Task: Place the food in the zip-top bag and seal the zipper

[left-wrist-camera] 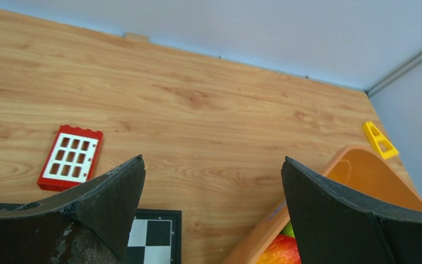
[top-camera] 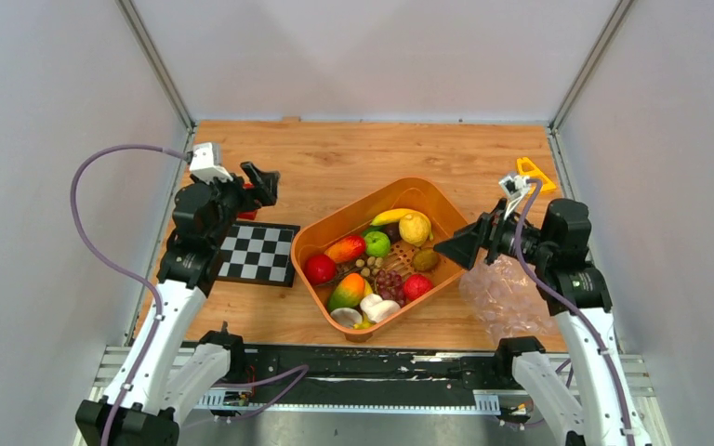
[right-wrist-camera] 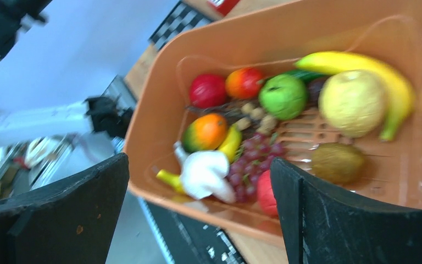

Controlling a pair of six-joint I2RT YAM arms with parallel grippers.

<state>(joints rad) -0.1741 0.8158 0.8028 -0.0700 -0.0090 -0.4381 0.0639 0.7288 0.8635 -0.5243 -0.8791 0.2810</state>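
Risk, seen from overhead, sits mostly with the zip-top bag (top-camera: 507, 295). It lies crumpled on the table (top-camera: 353, 153) at the right, just beside the orange basket (top-camera: 335, 226) and partly under the right arm (top-camera: 567, 269), so a careless sweep may drag or flatten it before anything goes in. The food (top-camera: 376, 265) is heaped in the basket with its pieces touching. A wide claw coming down may nudge two pieces at once, or pinch one off-centre and send it rolling. The left gripper (top-camera: 262, 186) hangs near the checkerboard (top-camera: 258, 253) and the right gripper (top-camera: 460, 249) at the basket's right rim; both are spread wide and hold nothing. The zipper cannot be picked out here (the plastic is clear and wrinkled), nor can the mouth edge.

In the left wrist view the jaws stand fully apart and empty, facing bare wood, a red window brick (left-wrist-camera: 71, 157) and a yellow piece (left-wrist-camera: 380, 139). Only a corner of the basket shows and the bag not at all, so this arm looks badly placed to hold the mouth open.

In the right wrist view the jaws frame the white mushroom (right-wrist-camera: 203, 173), grapes (right-wrist-camera: 253, 159) and a red fruit, with the banana (right-wrist-camera: 362, 66), lemon (right-wrist-camera: 351, 102) and green apple (right-wrist-camera: 283, 96) behind. The picture is smeared, the small nuts are hard to tell apart, and the bag is out of frame.
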